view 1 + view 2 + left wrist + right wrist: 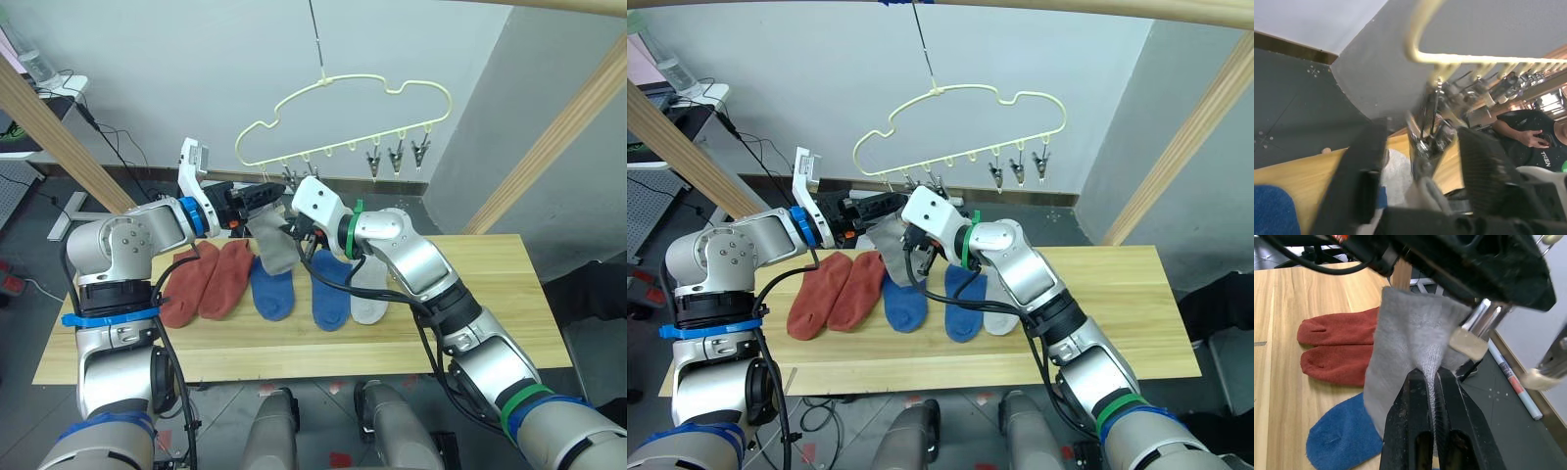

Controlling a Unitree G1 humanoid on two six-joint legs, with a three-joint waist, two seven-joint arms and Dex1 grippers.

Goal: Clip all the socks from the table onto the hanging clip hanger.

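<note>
The pale yellow clip hanger [323, 80] hangs above the table's [480, 294] far edge. My right gripper [1432, 382] is shut on a light grey sock [274, 245] and holds its cuff up beside a silver clip [1425, 139] at the hanger's left end. My left gripper [266, 194] is at that same clip, open, its fingers [1366, 171] on either side of it. On the table lie two rust-red socks [208, 281], two blue socks [272, 292] [330, 299] and another grey sock [370, 296] in a row.
Three more clips [397, 157] hang free at the hanger's right end. Slanted wooden frame posts stand at the left [59, 137] and right [573, 122]. A person [1530, 139] in a dark shirt is to the right of the table. A desk with cables [69, 93] is far left.
</note>
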